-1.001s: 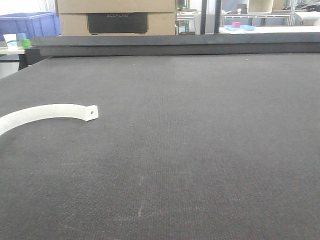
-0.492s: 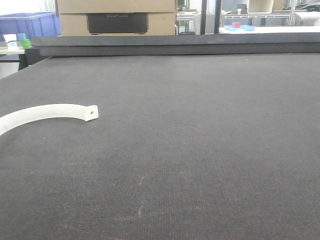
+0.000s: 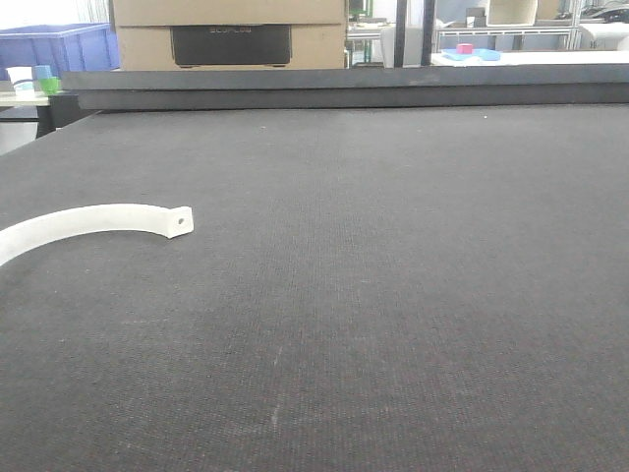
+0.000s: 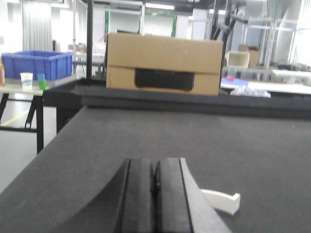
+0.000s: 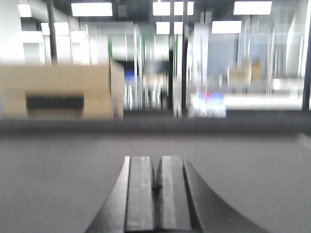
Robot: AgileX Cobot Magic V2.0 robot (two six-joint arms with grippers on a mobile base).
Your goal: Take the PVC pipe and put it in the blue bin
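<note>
Nearest, in the left wrist view, the left gripper (image 4: pixel 154 170) fills the bottom of the frame. Its two dark fingers are pressed together with only a thin seam between them, and they hold nothing. The right gripper (image 5: pixel 156 167) looks the same in its own blurred view: fingers together, nothing between them, bare mat (image 5: pixel 58 184) ahead.

Just right of the left gripper, the squared end of the pipe (image 4: pixel 222 201) pokes out on the mat (image 4: pixel 243 155). The rest of it is hidden behind the finger, and I cannot tell whether the two touch.

From the front, the pipe (image 3: pixel 98 218) rests on the mat (image 3: pixel 393 295) at the left side. Its white arc runs off the left edge of the frame, and its squared end, with a small round hole, points right.

Farther back, a dark raised ledge (image 3: pixel 344 87) crosses the far edge of the table. Behind it stands a cardboard box (image 3: pixel 231 12) with a dark cut-out in its front.

Farthest to the left sits the blue bin (image 3: pixel 59 44), well apart from the pipe. The left wrist view shows the bin (image 4: pixel 36 64) on a side table (image 4: pixel 19 87) with a white cup (image 4: pixel 26 79) and a green cup (image 4: pixel 43 84) in front of it.
</note>
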